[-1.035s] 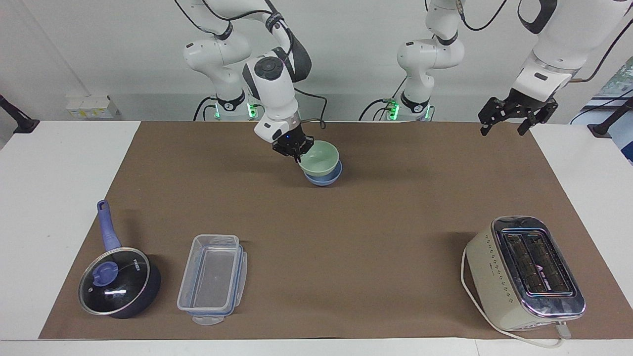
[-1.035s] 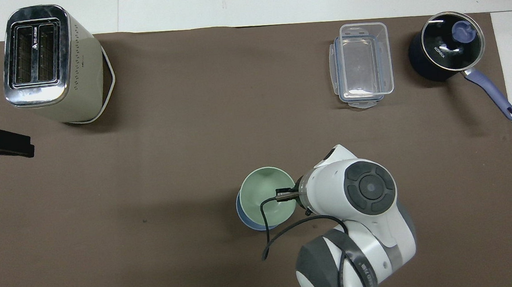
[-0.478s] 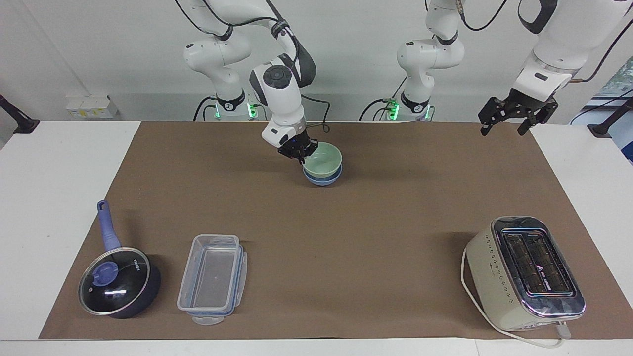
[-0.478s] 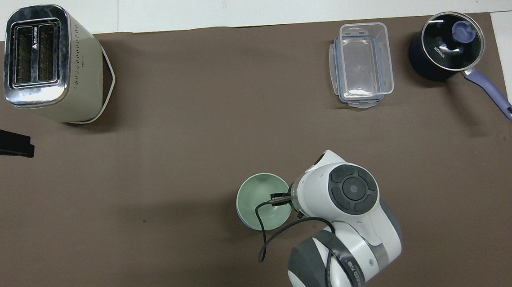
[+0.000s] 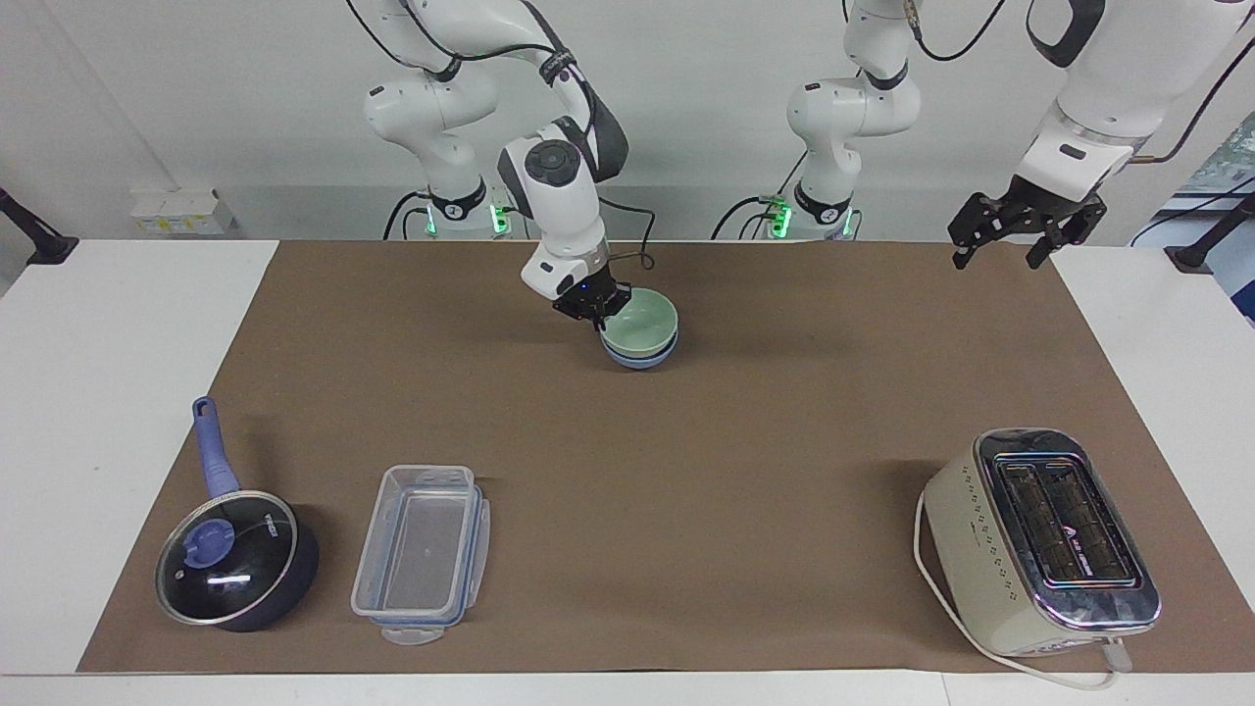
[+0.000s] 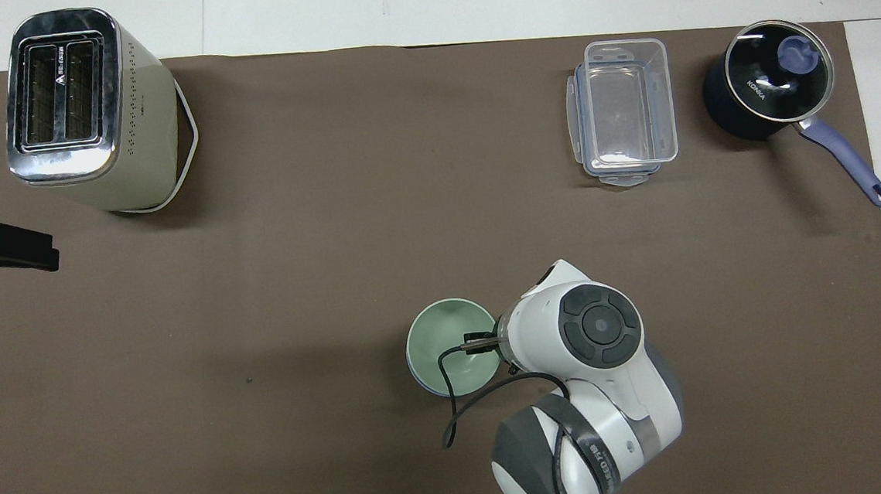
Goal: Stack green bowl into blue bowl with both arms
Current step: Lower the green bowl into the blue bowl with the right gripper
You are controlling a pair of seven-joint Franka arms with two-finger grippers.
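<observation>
The pale green bowl [image 5: 642, 322] sits nested in the light blue bowl [image 5: 638, 360] on the brown mat, close to the robots' edge of the table. Only the blue bowl's lower wall shows under it. My right gripper [image 5: 595, 312] is down at the green bowl's rim, on the side toward the right arm's end, shut on that rim. From overhead the green bowl [image 6: 447, 343] is partly covered by the right wrist, which hides the fingers. My left gripper [image 5: 995, 257] hangs open and raised over the mat's edge at the left arm's end, holding nothing. Only its black tip [image 6: 0, 247] shows overhead.
A cream toaster [image 5: 1039, 539] with a trailing cord stands far from the robots at the left arm's end. A clear plastic container [image 5: 422, 554] and a dark blue lidded saucepan [image 5: 235, 559] sit far from the robots at the right arm's end.
The right gripper has lowered the green bowl from a tilted hover into the blue bowl, where it now sits level. The left arm has not moved.
</observation>
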